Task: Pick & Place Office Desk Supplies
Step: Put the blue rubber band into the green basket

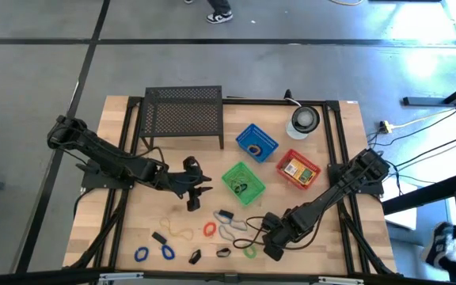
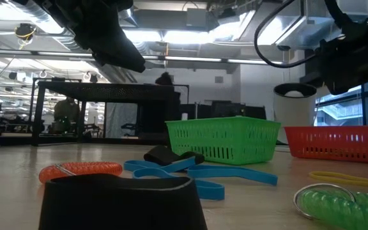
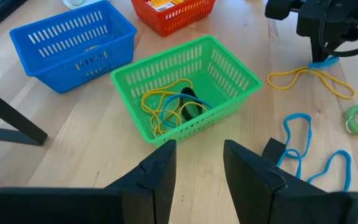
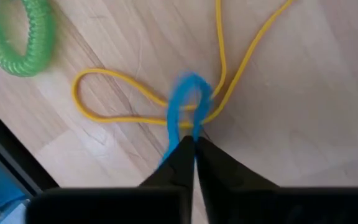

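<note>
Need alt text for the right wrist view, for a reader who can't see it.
The right end effector is shut on a blue band, pinching its loop just above a wooden table. A yellow band threads through the blue loop, and a green coiled ring lies off to one side.

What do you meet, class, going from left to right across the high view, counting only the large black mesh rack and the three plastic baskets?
Large black mesh rack → green plastic basket → blue plastic basket → red plastic basket.
</note>
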Action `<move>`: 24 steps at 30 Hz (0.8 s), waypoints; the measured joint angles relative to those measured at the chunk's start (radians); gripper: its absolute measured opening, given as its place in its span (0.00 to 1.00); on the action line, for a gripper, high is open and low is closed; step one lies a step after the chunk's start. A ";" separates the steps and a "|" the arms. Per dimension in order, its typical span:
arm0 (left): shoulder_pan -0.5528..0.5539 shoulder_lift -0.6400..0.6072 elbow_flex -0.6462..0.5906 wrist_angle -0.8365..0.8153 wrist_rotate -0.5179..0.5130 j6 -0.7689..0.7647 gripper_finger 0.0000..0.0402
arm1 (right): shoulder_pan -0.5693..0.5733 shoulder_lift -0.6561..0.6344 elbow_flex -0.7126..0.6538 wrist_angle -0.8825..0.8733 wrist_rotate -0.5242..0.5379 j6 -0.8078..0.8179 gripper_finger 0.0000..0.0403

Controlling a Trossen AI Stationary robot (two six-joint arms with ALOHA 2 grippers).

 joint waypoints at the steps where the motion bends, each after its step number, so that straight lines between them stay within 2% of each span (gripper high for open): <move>1: 0.000 0.000 0.000 0.000 0.000 0.000 0.32 | 0.000 0.000 0.000 0.000 0.000 0.000 0.02; 8: 0.000 0.000 0.000 0.000 0.000 -0.001 0.31 | -0.001 -0.022 -0.006 0.012 -0.011 -0.020 0.01; 11: 0.000 0.000 0.000 0.000 0.000 -0.001 0.31 | -0.001 -0.058 -0.011 -0.008 0.025 -0.027 0.01; 18: 0.000 0.000 0.000 0.000 0.002 -0.002 0.31 | -0.001 -0.164 -0.008 -0.001 0.209 -0.028 0.01; 24: 0.000 0.000 0.000 -0.001 0.002 -0.002 0.31 | -0.001 -0.218 -0.007 0.011 0.503 -0.068 0.01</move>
